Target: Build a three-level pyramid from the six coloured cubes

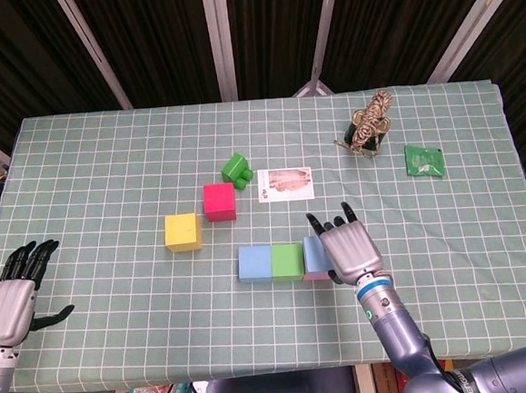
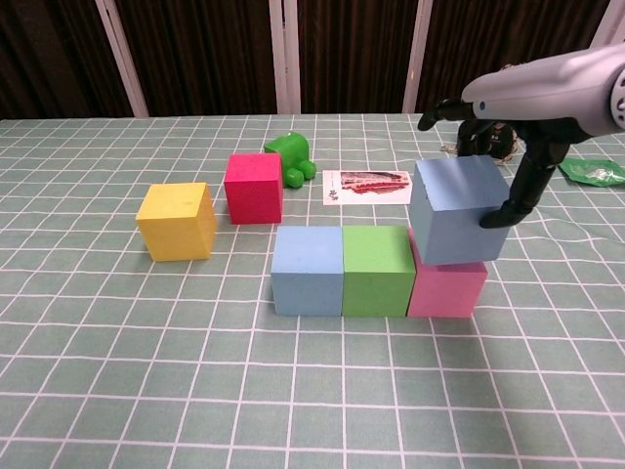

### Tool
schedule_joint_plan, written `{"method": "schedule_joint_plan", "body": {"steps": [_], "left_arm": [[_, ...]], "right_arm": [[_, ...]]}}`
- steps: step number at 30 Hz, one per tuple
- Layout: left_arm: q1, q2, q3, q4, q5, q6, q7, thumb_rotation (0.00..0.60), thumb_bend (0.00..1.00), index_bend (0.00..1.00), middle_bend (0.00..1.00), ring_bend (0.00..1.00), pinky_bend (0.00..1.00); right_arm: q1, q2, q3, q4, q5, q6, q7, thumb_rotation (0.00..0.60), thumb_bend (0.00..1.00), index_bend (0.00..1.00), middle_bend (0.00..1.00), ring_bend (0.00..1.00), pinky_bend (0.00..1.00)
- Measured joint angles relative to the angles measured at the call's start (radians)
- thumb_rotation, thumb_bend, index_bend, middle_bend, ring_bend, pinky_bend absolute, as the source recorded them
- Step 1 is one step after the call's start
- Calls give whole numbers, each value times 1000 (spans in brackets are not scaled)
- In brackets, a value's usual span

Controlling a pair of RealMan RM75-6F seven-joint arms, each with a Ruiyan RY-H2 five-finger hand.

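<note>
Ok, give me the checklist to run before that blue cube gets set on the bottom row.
1. Held cube: the right hand grips the second blue cube: ok.
2. Bottom row: blue cube, green cube and pink cube sit side by side: ok.
3. Position: held cube hangs over the pink one, not the green-pink seam: not ok.
4. Contact with the pink cube: cannot tell.
5. Remaining cubes: yellow cube and red cube sit apart from the row: ok.
6. Left hand far from the row: ok.

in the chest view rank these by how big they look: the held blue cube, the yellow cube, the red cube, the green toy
1. Held blue foam cube in the right hand: looks largest, though it is raised and nearer the camera.
2. Yellow foam cube.
3. Red foam cube: farther back, so possibly the same true size as the yellow one.
4. Green toy: smallest.
</note>
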Motion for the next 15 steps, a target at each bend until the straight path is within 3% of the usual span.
{"method": "schedule_joint_plan", "body": {"steps": [15], "left_arm": [[-3,3,1,-5,-5,-10,-20,600,88,0,59,0,32]], "right_arm": [[64,-53,21,14,94,51,-25,600,263,0,449,252,0]]}}
